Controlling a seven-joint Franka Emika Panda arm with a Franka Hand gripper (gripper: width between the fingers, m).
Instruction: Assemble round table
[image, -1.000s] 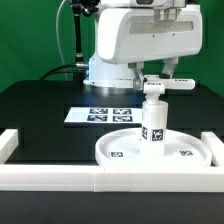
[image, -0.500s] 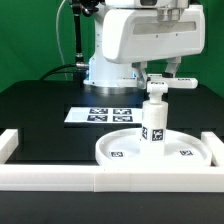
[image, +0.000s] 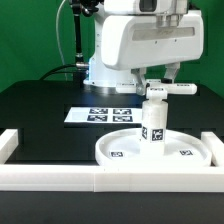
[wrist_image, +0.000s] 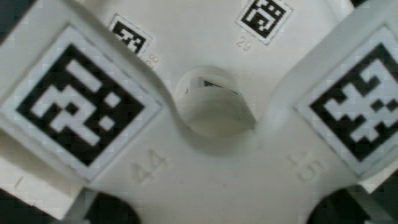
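The large rimmed round disc (image: 152, 150) lies flat on the table near the front rail. The short cylindrical leg (image: 153, 122) stands upright at its centre. The cross-shaped base piece (image: 168, 89) is held level just above the leg, its peg entering the top. My gripper (image: 163, 84) is straight above it, with one finger on each side of the base, shut on it. In the wrist view the base (wrist_image: 107, 90) fills the picture, with its tags on two arms and the leg below showing between them. The fingertips only show as dark corners.
The long white border rail (image: 110, 180) runs along the front, with side pieces at the exterior view's left (image: 8, 143) and right. The marker board (image: 100, 115) lies flat behind the disc. The robot's base (image: 105, 70) stands at the back.
The base piece has moved down a little with my gripper and is closer to the leg. The disc and leg have not moved.
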